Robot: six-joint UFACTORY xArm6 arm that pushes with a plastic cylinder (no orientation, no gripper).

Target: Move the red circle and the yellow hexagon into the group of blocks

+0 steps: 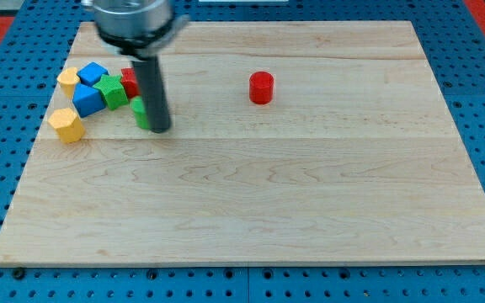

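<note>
**Q:** Where is the tip sitting right now, and is it carrying anything?

**A:** My tip [160,130] is standing on the wooden board [310,219] in the view's upper left. It is a bare rod, so it is grasping nothing. It is resting just at the 3 o'clock edge of a green block [141,113], apparently touching it, though the rod is hiding the contact.

**Q:** Where are the two task blocks lying?

**A:** The red circle [261,87] is sitting alone, well apart from the tip, at roughly 2 o'clock from it. The yellow hexagon [66,124] is lying at 9 o'clock from the tip, just at the 7 o'clock corner of the group, close beside a blue block [87,99].

**Q:** And the group itself?

**A:** It is clustering at the tip's 10 o'clock: two blue blocks, a second green block [113,91], a red block [130,82] partly hidden by the rod, and another yellow block [68,80].

**Q:** What is the coming move turning on?

**A:** In my judgement, the red circle being far off. The tip needs to get round to its 3 o'clock side, then push toward 9 o'clock.
</note>
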